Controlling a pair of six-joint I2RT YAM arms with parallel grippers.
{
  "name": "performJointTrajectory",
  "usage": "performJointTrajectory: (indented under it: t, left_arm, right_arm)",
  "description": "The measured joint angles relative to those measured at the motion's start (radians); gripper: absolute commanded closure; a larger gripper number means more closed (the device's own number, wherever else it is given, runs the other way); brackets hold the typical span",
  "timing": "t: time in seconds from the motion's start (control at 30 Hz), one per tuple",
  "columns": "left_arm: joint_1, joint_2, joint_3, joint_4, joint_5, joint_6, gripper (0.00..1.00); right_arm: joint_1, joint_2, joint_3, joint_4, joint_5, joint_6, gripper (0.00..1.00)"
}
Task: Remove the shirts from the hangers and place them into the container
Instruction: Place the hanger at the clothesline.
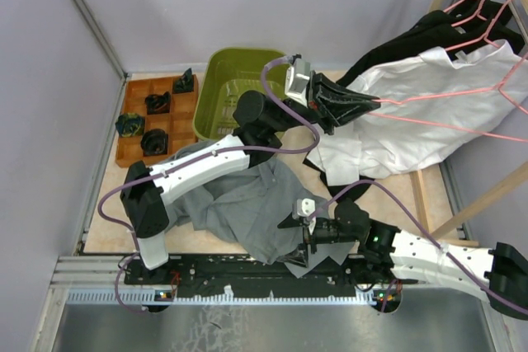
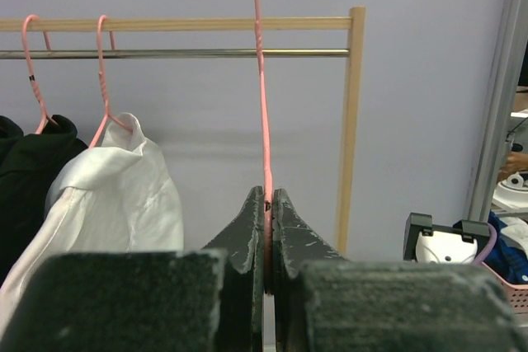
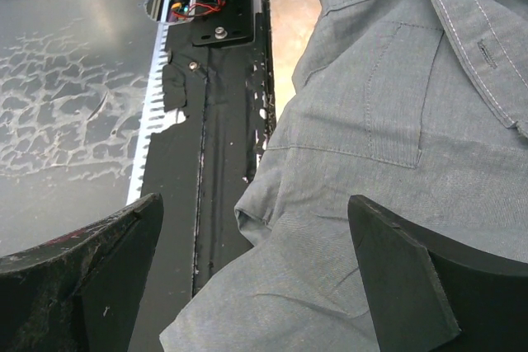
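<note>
I see my left tool [image 2: 268, 199] clenched on a thin pink wire hanger [image 2: 262, 96]; my right tool [image 3: 256, 204] hangs released, jaws wide, over the crumpled grey cloth shirt [image 3: 396, 121].

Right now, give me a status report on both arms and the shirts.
Left end effector shut on thin pink wire hanger. Right end effector open over grey cloth shirt. Olive-green plastic tub shows no shirt inside. Left arm overlaps tub from above.
</note>
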Motion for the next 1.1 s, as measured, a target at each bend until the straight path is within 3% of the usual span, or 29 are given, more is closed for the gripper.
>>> performJointTrajectory:
  t: [0.53,0.63,0.87,1.1]
  left_arm:
    - [-0.007,0.052,0.1,-0.098,0.013,-0.004,1.0]
    - [-0.009,0.061,0.099,-0.141,0.018,-0.004,0.96]
    - [-0.011,0.06,0.09,-0.158,0.019,-0.004,0.38]
    - [-0.011,-0.042,-0.029,-0.236,-0.024,0.089,0.01]
  right_arm:
    - [0.0,0.026,0.002,-0.02,0.005,-0.001,0.06]
    - [0.0,0.026,0.002,-0.024,0.008,-0.002,0.06]
    - [0.0,0.045,0.004,-0.031,0.013,-0.009,0.06]
    - [0.0,0.046,0.014,-0.039,0.086,-0.007,0.06]
